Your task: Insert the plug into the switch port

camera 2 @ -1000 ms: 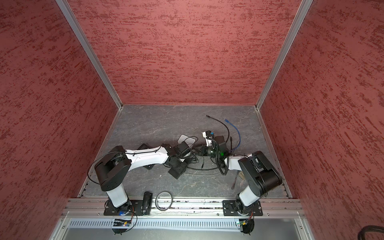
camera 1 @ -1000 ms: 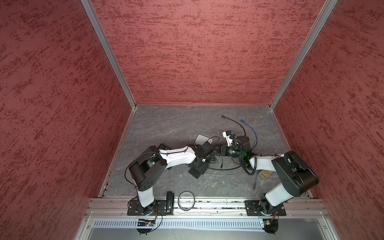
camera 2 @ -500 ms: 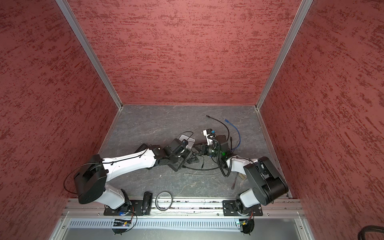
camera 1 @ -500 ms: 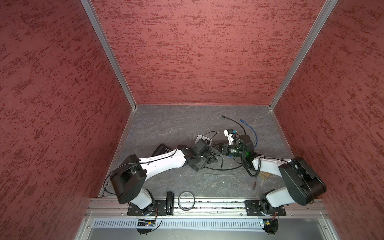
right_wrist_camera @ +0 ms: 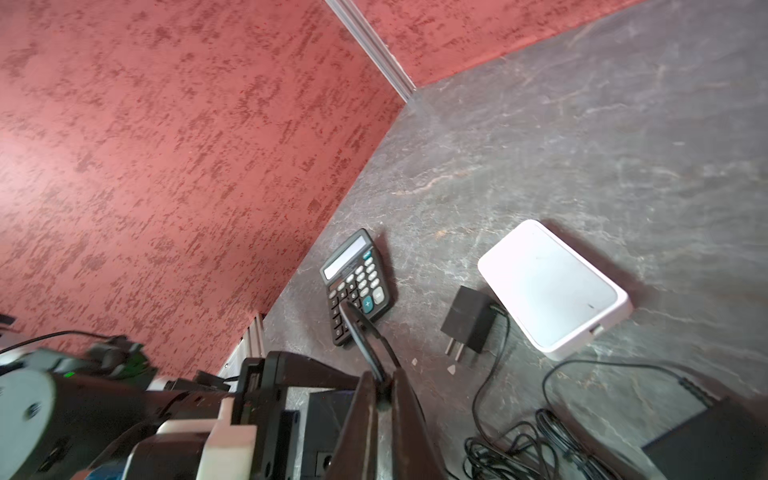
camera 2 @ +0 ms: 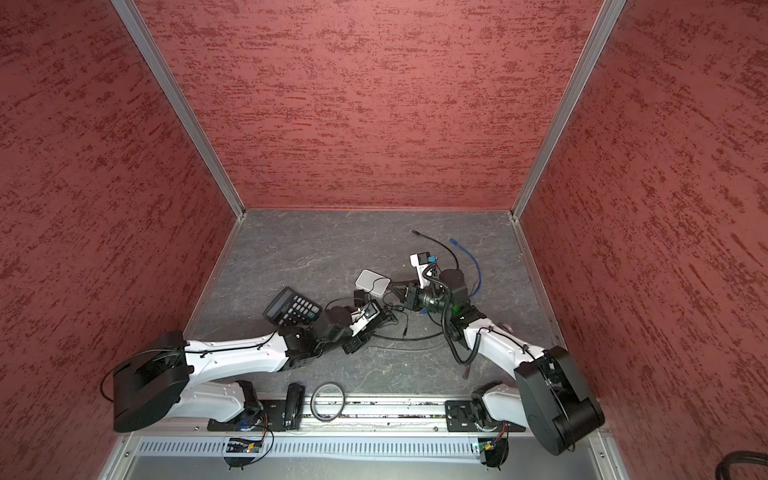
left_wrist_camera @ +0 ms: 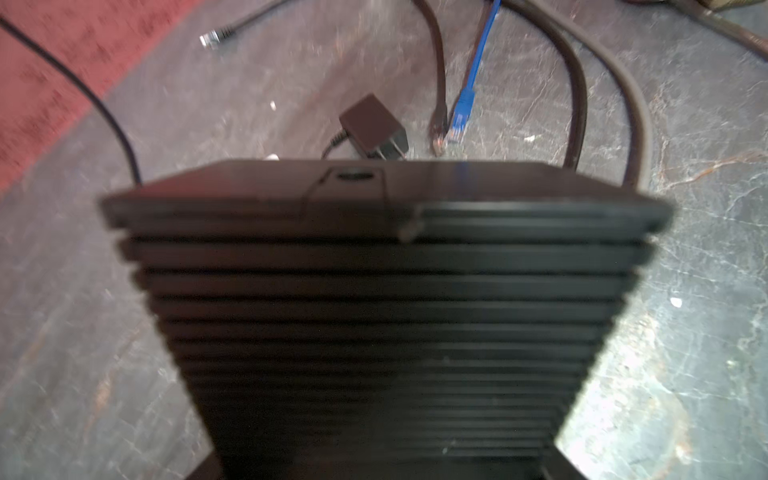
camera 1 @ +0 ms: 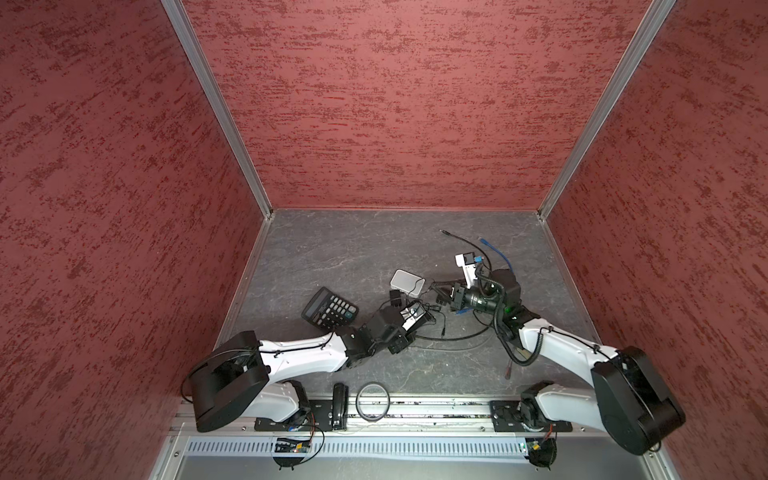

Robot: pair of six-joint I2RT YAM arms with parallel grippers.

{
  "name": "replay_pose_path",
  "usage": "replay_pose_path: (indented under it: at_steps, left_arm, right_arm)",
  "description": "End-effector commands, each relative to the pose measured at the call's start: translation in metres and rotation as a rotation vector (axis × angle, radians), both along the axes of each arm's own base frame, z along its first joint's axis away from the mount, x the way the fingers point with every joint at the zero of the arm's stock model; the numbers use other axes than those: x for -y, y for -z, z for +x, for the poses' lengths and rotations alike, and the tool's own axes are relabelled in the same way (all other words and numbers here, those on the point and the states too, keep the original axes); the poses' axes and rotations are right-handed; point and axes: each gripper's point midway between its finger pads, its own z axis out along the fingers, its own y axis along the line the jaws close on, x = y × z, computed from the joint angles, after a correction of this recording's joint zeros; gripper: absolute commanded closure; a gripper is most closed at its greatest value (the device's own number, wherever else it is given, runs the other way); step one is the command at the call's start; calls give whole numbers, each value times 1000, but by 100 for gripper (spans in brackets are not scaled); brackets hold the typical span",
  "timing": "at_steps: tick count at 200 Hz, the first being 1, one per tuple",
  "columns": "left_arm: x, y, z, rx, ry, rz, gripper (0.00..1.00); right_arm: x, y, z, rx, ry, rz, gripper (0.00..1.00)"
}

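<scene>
The right tool (right_wrist_camera: 384, 384) is pinched shut on a black lead (right_wrist_camera: 357, 332). Its fingers (right_wrist_camera: 361, 419) grip a doubled loop of the lead, not a plug body, and which cable end is its plug cannot be told. This tool hangs near the white box (right_wrist_camera: 548, 286), on the side toward the right arm's base. The black ribbed box (left_wrist_camera: 374, 311), most likely the switch, fills the left wrist view and hides the jaws of the left tool (camera 1: 405, 320). Whether that tool clamps the box cannot be told. It too sits near the white box, on the side toward the robot's base rail.

Several things could go wrong:
- **Loose plug:** held by the lead alone, the plug would probably dangle and twist, so it may meet the port crooked or miss it.
- **Slipping lead:** it could slide through the closed fingers under a push.
- **Snagging:** the thin cable tangle (right_wrist_camera: 519, 449) on the bench (right_wrist_camera: 582, 145) could catch.
- **Collision:** the two tools are close together and could knock each other.
- **Hidden port:** no view shows it, so alignment would be blind.

Only the right wrist view shows the grip on the lead. It also shows the power adapter (right_wrist_camera: 467, 324) just beside the white box and the calculator (right_wrist_camera: 357, 286) farther off toward the side wall. The left wrist view and both top views show a blue plug (left_wrist_camera: 459, 114) and a dark cable end (left_wrist_camera: 436, 137) lying on the bench. Both top views show how the arms converge, but neither grip.
</scene>
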Motion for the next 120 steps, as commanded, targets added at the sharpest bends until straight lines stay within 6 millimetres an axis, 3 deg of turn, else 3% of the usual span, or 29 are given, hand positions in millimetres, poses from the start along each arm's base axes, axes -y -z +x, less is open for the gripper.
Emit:
replay_pose_path:
  at_steps: [1, 58, 120]
  left_arm:
    - [21, -53, 14, 205, 51, -143, 84]
    - [27, -60, 16, 262, 86, -191, 92]
    - [33, -49, 18, 225, 95, -194, 96]
  right_arm:
    - [-1, -11, -19, 47, -76, 13, 91]
    - [4, -9, -40, 93, -108, 5, 91]
    - [12, -34, -42, 194, -57, 32, 92]
